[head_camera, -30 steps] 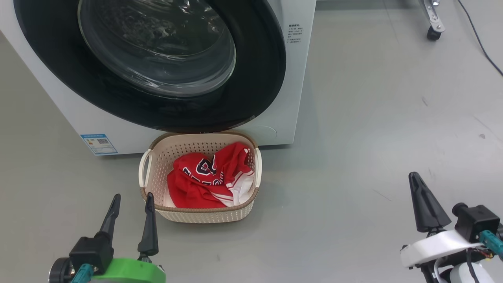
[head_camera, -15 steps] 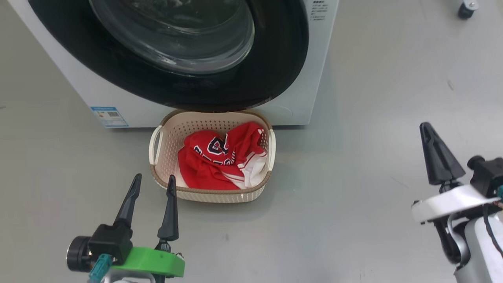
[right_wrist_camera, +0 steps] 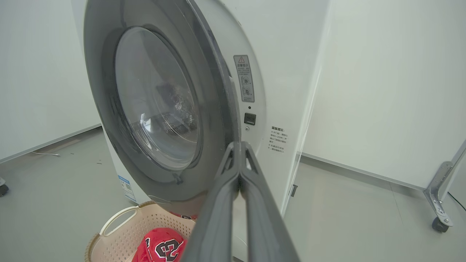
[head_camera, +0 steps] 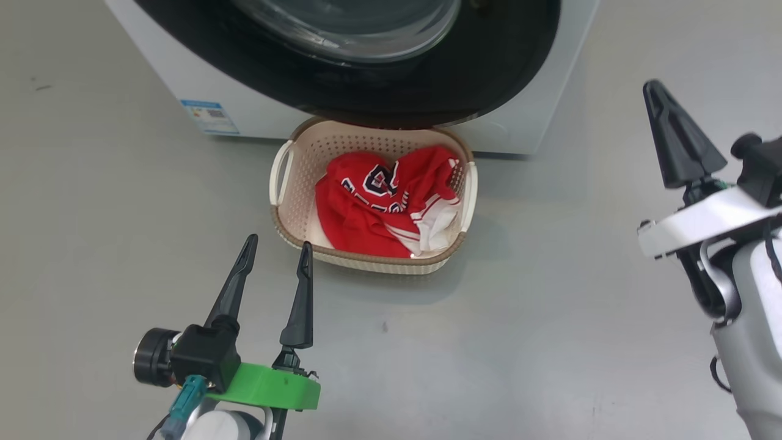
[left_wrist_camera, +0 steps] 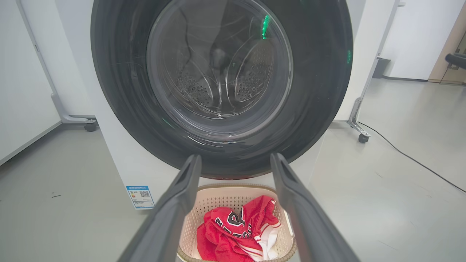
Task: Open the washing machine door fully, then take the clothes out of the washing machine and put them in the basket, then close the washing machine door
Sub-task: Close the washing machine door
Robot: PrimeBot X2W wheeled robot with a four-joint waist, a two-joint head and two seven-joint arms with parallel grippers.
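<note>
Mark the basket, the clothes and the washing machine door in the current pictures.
basket (head_camera: 372, 264): head view, on its cream front wall, just under the brown rim.
clothes (head_camera: 354, 214): head view, on plain red fabric left of the lettering.
washing machine door (left_wrist_camera: 222, 72): left wrist view, on the clear glass bowl at its centre.

The white washing machine (head_camera: 189, 79) stands on the floor (head_camera: 550, 318), its round black-rimmed glass door (head_camera: 501, 73) shut. Just before it sits the cream perforated basket (head_camera: 366, 264), upright, holding crumpled red clothes (head_camera: 366, 214) with navy-and-white lettering.

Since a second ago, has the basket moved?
No. The basket sits under the washing machine door, right of the blue label, as before; the camera shifted.
</note>
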